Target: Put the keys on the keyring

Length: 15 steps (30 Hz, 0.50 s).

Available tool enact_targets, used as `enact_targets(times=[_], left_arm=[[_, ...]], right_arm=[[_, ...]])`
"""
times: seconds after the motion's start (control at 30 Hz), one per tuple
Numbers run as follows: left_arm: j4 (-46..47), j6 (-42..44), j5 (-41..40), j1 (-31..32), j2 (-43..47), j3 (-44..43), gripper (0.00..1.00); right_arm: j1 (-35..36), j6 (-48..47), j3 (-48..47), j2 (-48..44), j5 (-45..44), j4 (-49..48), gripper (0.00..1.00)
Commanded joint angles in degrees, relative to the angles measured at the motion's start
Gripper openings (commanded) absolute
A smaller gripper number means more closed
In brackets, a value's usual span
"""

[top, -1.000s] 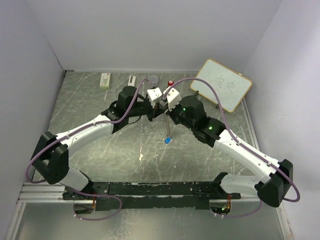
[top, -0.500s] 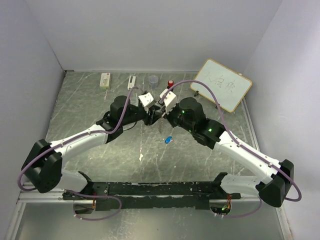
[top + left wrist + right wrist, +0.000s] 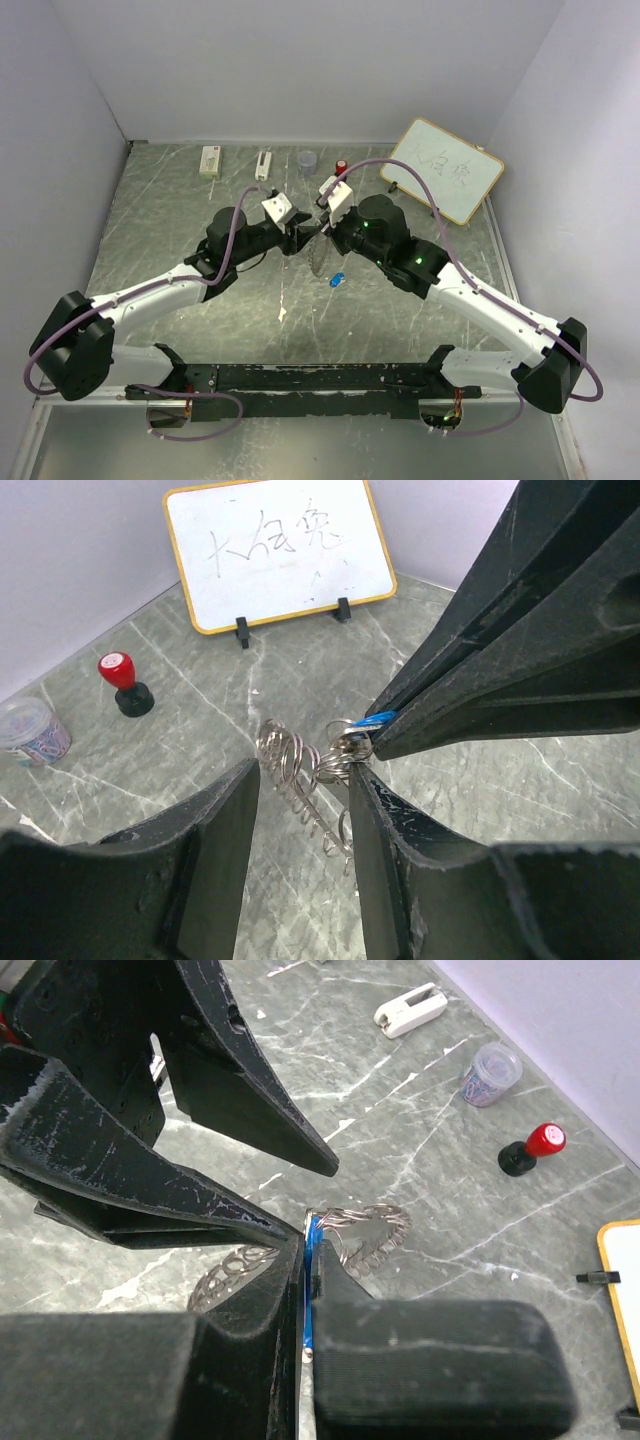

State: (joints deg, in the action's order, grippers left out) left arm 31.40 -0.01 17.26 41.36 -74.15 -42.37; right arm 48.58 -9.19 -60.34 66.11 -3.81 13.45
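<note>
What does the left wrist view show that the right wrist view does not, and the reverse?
Only the left wrist view: the whole yellow-framed whiteboard with its handwriting; the right wrist view catches just a corner. Only the right wrist view: a small white plastic block. Both: the round grey metal keyring hanging at the right gripper, which pinches a small blue-headed key, plus the red-and-black knob and the small clear cup.

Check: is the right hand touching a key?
Touching. Right wrist view: the right hand is pinched shut on a blue key, with no gap either side.
</note>
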Motion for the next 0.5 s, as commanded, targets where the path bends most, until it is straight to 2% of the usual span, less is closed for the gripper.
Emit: enact_targets(times=[0.0,0.47], left_arm=[[4.2,-0.8,-3.3,0.3,2.2,1.8,0.52],[6.0,-1.2,-4.7,0.3,3.9,4.8,0.52]], right_arm=[[0.7,1.4,-2.8,0.3,-0.2,-3.6,0.00],[0.6,1.3,-2.9,1.0,-1.4,-3.7,0.00]])
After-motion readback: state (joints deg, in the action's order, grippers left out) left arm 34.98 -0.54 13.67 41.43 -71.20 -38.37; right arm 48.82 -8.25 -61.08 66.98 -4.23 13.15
